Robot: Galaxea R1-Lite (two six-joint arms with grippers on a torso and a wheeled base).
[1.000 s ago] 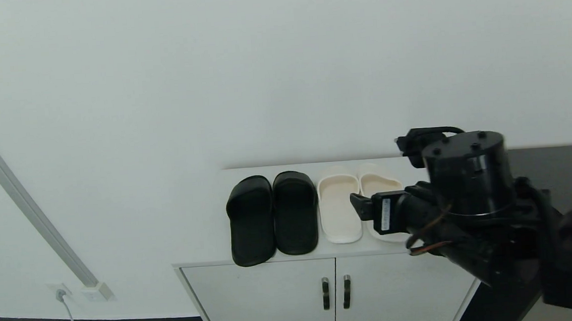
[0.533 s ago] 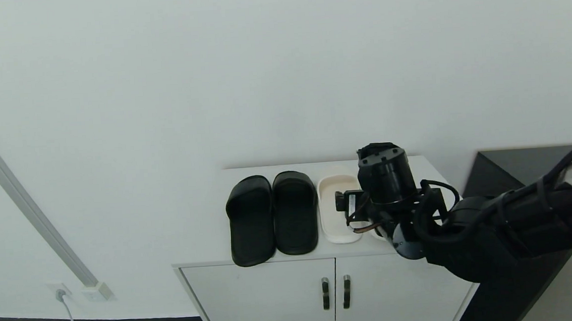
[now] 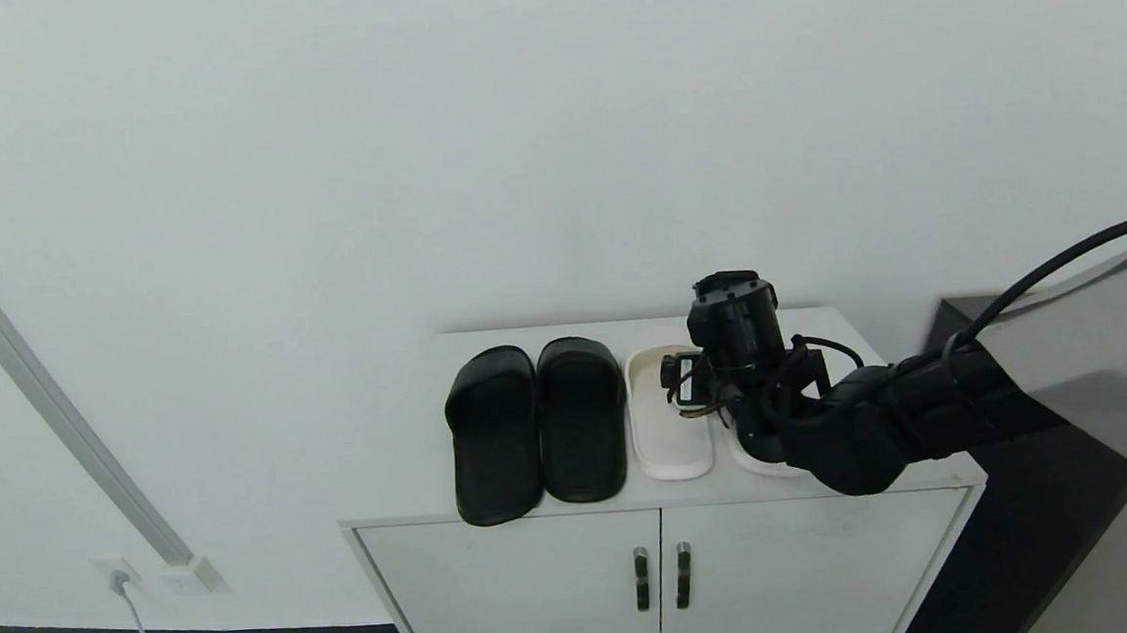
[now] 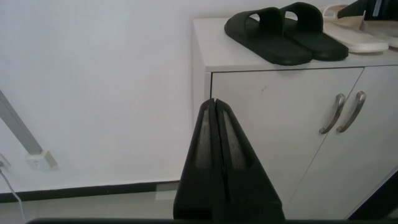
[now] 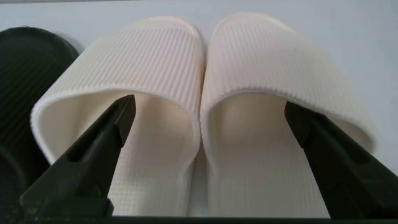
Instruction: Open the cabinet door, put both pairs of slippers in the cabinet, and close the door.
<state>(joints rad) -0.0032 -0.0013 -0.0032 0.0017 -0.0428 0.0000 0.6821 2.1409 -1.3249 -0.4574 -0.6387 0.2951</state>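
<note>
The pair of cream ribbed rubber slippers [image 5: 205,74] lies side by side on the right part of the low white two-door cabinet's top [image 3: 407,483], toes toward the wall. The pair of matte black rubber slides [image 3: 492,428] lies just beside it, to the left. The right gripper [image 5: 210,109] reaches toward the cream pair's strap openings with its fingers spread wide, one at each opening (contact cannot be judged). Both cabinet doors [image 3: 512,594] are closed, their metal bar handles [image 3: 641,578] meeting at the middle. The left gripper [image 4: 214,109] is low, in front of the cabinet's left corner, fingers pressed together and empty.
</note>
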